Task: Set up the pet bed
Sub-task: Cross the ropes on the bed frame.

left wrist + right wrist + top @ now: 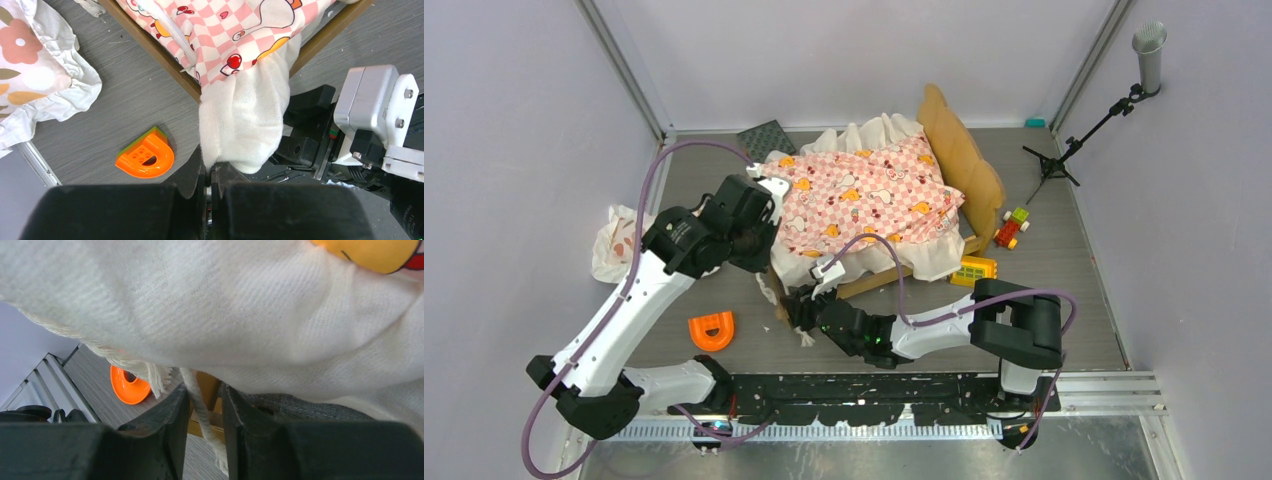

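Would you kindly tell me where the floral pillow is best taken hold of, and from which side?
Pinch the white ruffle of the floral pillow on the side facing the pet bed, coming down from above. The pillow lies flat and limp, so that thin, fanned-out frill likely suits a pinch better than the puffy middle.

Orange D-shaped toy [711,331], floral pillow [614,243], perhaps toy cars [1012,228], standing microphone [1149,55].

a checkered sheet [859,200] drapes the pet bed [964,160] (ruffle spilling over).
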You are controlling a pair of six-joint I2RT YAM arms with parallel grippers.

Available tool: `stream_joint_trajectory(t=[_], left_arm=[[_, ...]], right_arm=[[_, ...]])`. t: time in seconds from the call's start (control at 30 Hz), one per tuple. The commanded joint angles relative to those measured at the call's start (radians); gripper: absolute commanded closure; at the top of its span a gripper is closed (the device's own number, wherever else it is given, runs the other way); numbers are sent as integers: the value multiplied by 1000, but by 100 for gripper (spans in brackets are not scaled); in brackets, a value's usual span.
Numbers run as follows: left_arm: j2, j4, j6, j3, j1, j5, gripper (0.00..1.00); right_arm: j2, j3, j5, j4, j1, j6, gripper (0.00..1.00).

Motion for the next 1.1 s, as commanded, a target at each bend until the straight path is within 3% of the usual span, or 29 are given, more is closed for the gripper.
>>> stream_joint_trajectory(t=[0.0,0.2,0.3,0.5,0.77,1.07], left_arm=[[3,40,26,53,20,9,100],[-7,42,42,40,36,-4,100],[-12,45,54,23,40,-8,100],[-23,63,59,-11,44,-25,100],[-21,127,25,-46,58,-74,100],[3,178,8,-50,91,-75,100]], right_arm=[[5,26,32,44,-5,-10,67],[-48,21,91,-7,-10,-37,94],[-97,54,132,-100,-21,-71,99],[-133,171,145,-306,-87,-91,99],[-142,236,64,-368,-197,-88,99],[-142,274,8,-398,-240,-110,99]])
